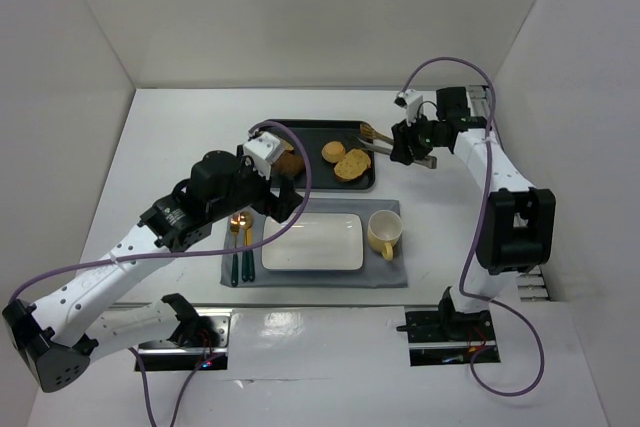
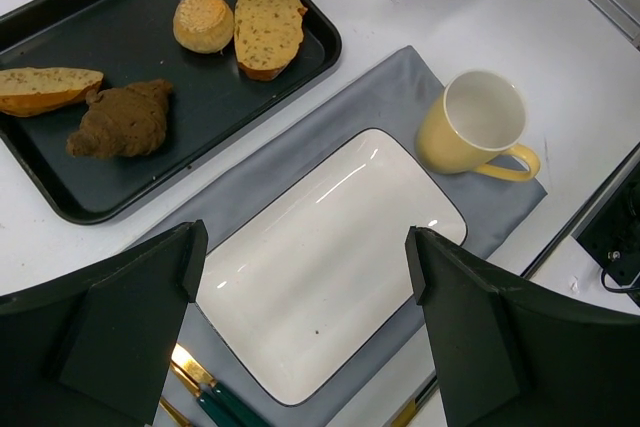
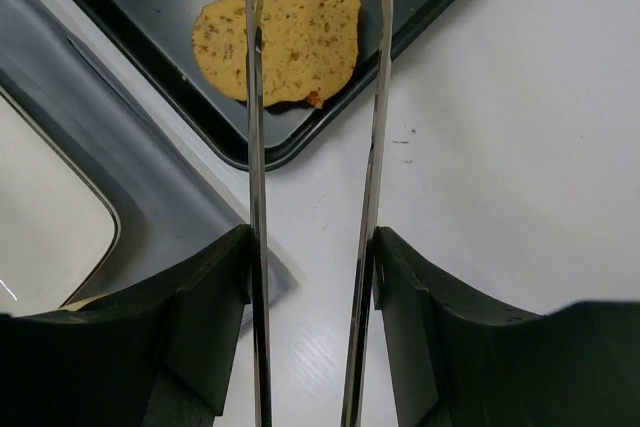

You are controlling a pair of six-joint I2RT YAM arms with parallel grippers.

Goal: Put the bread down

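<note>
No legible text — none anywhere

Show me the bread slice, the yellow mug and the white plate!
bread slice (image 2: 268, 27): left wrist view, middle of its speckled top face.
yellow mug (image 2: 438, 150): left wrist view, its outer wall.
white plate (image 2: 330, 257): left wrist view, its bare middle.

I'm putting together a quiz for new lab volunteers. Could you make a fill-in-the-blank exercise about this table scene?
1. The bread lies on the black ____, next to the round bun.
2. The right gripper holds a pair of metal ____ aimed at the bread.
3. The left gripper hangs over the white plate with its jaws ____.
4. The mug beside the plate is ____ in colour.

Missing words: tray; tongs; open; yellow.
</note>
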